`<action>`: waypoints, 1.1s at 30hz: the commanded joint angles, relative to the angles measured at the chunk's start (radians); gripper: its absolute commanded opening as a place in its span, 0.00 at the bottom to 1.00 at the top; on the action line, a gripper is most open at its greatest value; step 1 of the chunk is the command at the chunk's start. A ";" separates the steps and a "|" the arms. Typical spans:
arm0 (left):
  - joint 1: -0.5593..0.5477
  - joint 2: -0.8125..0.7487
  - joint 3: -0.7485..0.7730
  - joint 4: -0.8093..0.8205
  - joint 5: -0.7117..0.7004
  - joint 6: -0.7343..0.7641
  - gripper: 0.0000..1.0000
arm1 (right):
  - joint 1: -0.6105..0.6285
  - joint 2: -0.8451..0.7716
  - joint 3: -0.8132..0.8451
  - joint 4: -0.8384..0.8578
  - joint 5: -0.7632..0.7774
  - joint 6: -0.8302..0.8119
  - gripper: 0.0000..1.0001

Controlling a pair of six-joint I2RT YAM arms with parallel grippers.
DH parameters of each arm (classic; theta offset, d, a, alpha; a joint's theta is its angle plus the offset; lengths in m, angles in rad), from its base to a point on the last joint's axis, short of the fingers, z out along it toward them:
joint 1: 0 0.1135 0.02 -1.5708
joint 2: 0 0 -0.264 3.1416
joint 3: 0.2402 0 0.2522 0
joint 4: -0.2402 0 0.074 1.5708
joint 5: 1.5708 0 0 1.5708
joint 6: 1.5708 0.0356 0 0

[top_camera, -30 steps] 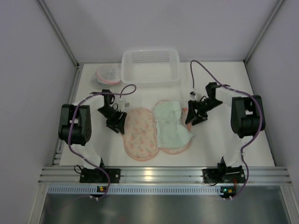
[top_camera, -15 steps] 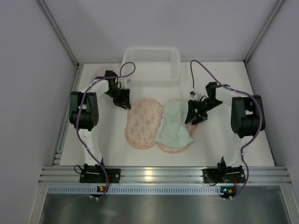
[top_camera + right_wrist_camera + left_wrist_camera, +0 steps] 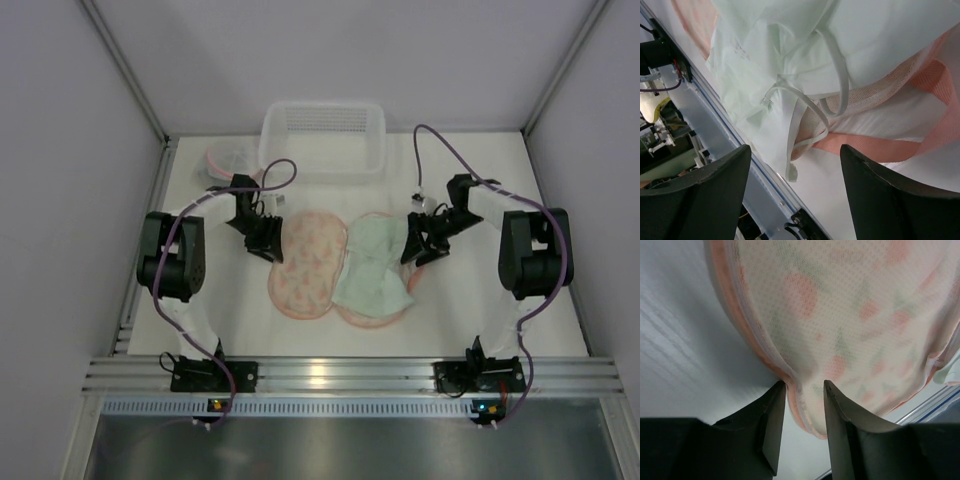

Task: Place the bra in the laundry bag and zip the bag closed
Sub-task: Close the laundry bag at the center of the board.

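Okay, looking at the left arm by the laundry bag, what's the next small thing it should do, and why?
Probably close the left gripper firmly on the rim of the laundry bag. It straddles that pink edge, and the bra already lies on the bag's other half, so a secure pinch would let it fold this half over the bra.

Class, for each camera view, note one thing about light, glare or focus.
Top external: even, soft light, with a bright glare patch on the metal rail. Left wrist: the laundry bag is close, its mesh slightly soft. Right wrist: the bra looks crisp; the pincer fingers are dark shapes.
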 commanded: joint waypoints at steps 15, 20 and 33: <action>-0.027 -0.232 0.056 0.039 0.088 -0.004 0.00 | -0.067 -0.064 0.038 -0.025 0.019 -0.053 0.72; -0.100 -0.290 0.115 0.039 0.176 -0.004 0.00 | -0.108 -0.049 0.042 -0.013 0.022 -0.039 0.71; -0.566 0.094 0.478 0.180 0.274 -0.089 0.00 | -0.203 -0.057 0.042 -0.061 0.057 -0.080 0.64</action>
